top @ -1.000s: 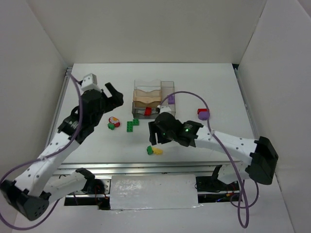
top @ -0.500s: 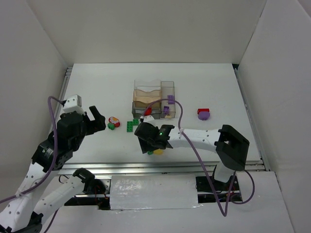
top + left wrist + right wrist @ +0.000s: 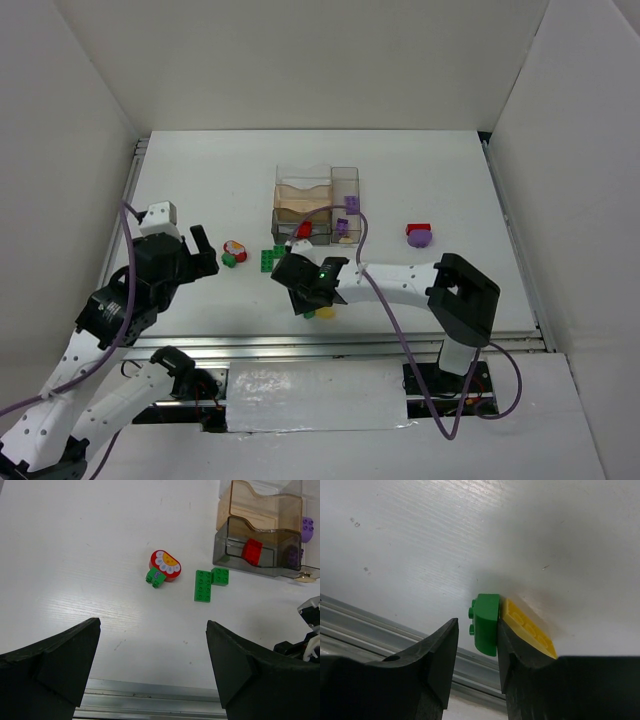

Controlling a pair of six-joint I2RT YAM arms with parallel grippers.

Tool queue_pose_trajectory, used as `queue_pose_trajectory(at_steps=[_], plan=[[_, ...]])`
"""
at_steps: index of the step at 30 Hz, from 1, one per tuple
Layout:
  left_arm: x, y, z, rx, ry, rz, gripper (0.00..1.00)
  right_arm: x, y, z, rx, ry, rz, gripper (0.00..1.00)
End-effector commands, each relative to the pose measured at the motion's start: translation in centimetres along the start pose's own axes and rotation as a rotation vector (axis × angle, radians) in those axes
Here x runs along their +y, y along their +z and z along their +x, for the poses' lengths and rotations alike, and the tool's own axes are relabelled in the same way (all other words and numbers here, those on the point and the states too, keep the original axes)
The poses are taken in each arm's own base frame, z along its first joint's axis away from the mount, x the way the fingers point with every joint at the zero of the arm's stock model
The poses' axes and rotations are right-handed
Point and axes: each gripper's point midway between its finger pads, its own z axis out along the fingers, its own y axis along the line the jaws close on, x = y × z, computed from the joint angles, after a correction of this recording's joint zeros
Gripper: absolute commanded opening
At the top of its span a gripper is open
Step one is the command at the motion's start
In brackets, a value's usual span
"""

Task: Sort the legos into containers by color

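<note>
As seen from the top external camera, one organizer tray (image 3: 300,172) stands mid-table (image 3: 200,170) with one red brick (image 3: 304,230) in its near compartment. The right gripper (image 3: 309,303) is low by the table's near edge.

Left wrist: left gripper (image 3: 152,630), fingers (image 3: 50,665) wide apart and holding nothing. On the table beyond them lie one flower piece (image 3: 165,565) and two green plates (image 3: 202,586).

Right wrist: fingers (image 3: 437,650) narrow, straddling one green brick (image 3: 487,624) that touches one yellow brick (image 3: 530,635). A slim gap shows on the brick's studded side.
</note>
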Motion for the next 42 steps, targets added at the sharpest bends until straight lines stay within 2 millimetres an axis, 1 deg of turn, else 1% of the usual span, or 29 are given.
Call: queue_pose_trajectory(at_steps=[1, 5, 9, 12, 15, 17, 18, 19, 20, 21, 22, 23, 24, 25, 26, 27, 28, 29, 30, 31, 32, 33, 34, 35, 36, 37, 38, 39, 42], plan=[[0.0, -0.1, -1.0, -0.042, 0.003, 0.007, 0.99, 1.1, 0.0, -0.6, -0.008, 0.002, -0.008, 0.43], [0.0, -0.2, -1.0, -0.044, 0.003, 0.008, 0.99, 1.5, 0.2, -0.6, 0.004, -0.009, -0.012, 0.39], [-0.1, -0.1, -0.9, -0.042, 0.006, 0.010, 1.00, 1.8, 0.2, -0.8, 0.004, -0.022, -0.025, 0.24], [0.0, -0.2, -1.0, -0.046, 0.004, 0.011, 0.99, 2.5, -0.5, -1.4, -0.013, -0.029, -0.062, 0.16], [0.0, -0.2, -1.0, -0.047, 0.002, 0.012, 0.99, 3.1, -1.6, -2.6, -0.049, -0.033, -0.098, 0.14], [0.0, -0.2, -1.0, -0.049, 0.000, 0.009, 0.99, 2.9, -2.5, -4.2, -0.086, -0.023, -0.099, 0.13], [0.0, -0.2, -1.0, -0.048, 0.000, 0.010, 0.99, 3.0, -3.0, -5.4, -0.110, -0.023, -0.104, 0.12], [0.1, -0.2, -1.0, -0.049, -0.002, 0.010, 0.99, 2.0, -3.1, -6.7, -0.125, -0.001, -0.085, 0.12], [0.0, -0.2, -1.0, -0.051, -0.003, 0.012, 1.00, 1.3, -3.2, -7.7, -0.143, 0.008, -0.068, 0.12], [0.0, -0.2, -1.0, -0.051, -0.005, 0.012, 1.00, 1.0, -3.6, -9.4, -0.171, 0.017, -0.069, 0.12], [0.0, -0.2, -1.0, -0.052, -0.005, 0.013, 0.99, 0.4, -3.6, -10.4, -0.179, 0.031, -0.064, 0.12], [0.0, -0.2, -1.0, -0.050, -0.005, 0.010, 0.99, -1.5, -3.4, -12.3, -0.193, 0.065, -0.045, 0.12], [0.0, -0.1, -0.9, -0.050, -0.005, 0.010, 1.00, -2.0, -3.9, -14.4, -0.225, 0.088, -0.051, 0.12], [0.0, -0.1, -0.9, -0.049, -0.004, 0.013, 0.99, -2.8, -3.4, -15.4, -0.230, 0.101, -0.038, 0.12], [-0.1, 0.0, -0.9, -0.048, -0.003, 0.016, 1.00, -4.3, -4.0, -18.5, -0.278, 0.138, -0.030, 0.12], [-0.1, 0.0, -0.8, -0.045, -0.002, 0.018, 1.00, -5.1, -4.1, -19.9, -0.292, 0.156, -0.017, 0.12], [-0.1, 0.1, -0.8, -0.042, -0.002, 0.016, 1.00, -6.1, -2.8, -20.6, -0.275, 0.166, 0.012, 0.12], [-0.1, 0.2, -0.8, -0.039, 0.001, 0.017, 0.99, -7.8, -2.7, -22.0, -0.281, 0.181, 0.040, 0.12], [-0.2, 0.2, -0.7, -0.036, 0.002, 0.019, 1.00, -8.0, -3.6, -24.7, -0.332, 0.201, 0.038, 0.12], [-0.1, 0.3, -0.7, -0.033, 0.002, 0.016, 0.99, -8.7, -2.0, -25.1, -0.311, 0.207, 0.059, 0.12], [-0.2, 0.4, -0.7, -0.032, 0.005, 0.018, 0.99, -9.3, -1.8, -25.8, -0.306, 0.212, 0.071, 0.12], [-0.2, 0.4, -0.6, -0.032, 0.002, 0.020, 1.00, -10.3, -1.3, -27.8, -0.328, 0.233, 0.085, 0.13], [-0.2, 0.5, -0.7, -0.032, 0.001, 0.017, 0.99, -10.8, -1.0, -28.4, -0.328, 0.238, 0.098, 0.13], [-0.1, 0.5, -0.6, -0.030, 0.003, 0.017, 0.99, -11.6, -0.3, -29.8, -0.345, 0.253, 0.114, 0.13], [-0.1, 0.6, -0.6, -0.029, 0.000, 0.017, 0.99, -12.1, 0.0, -30.4, -0.348, 0.259, 0.125, 0.13], [-0.1, 0.5, -0.7, -0.031, 0.001, 0.017, 1.00, -12.6, 0.6, -30.3, -0.327, 0.260, 0.138, 0.14], [-0.1, 0.5, -0.7, -0.030, 0.002, 0.017, 1.00, -12.6, 0.2, -31.5, -0.351, 0.268, 0.131, 0.14], [-0.1, 0.6, -0.6, -0.030, 0.000, 0.017, 1.00, -13.3, 1.6, -31.3, -0.326, 0.272, 0.144, 0.14], [0.0, 0.6, -0.6, -0.030, -0.001, 0.017, 1.00, -14.1, 2.6, -31.4, -0.322, 0.281, 0.144, 0.15]])
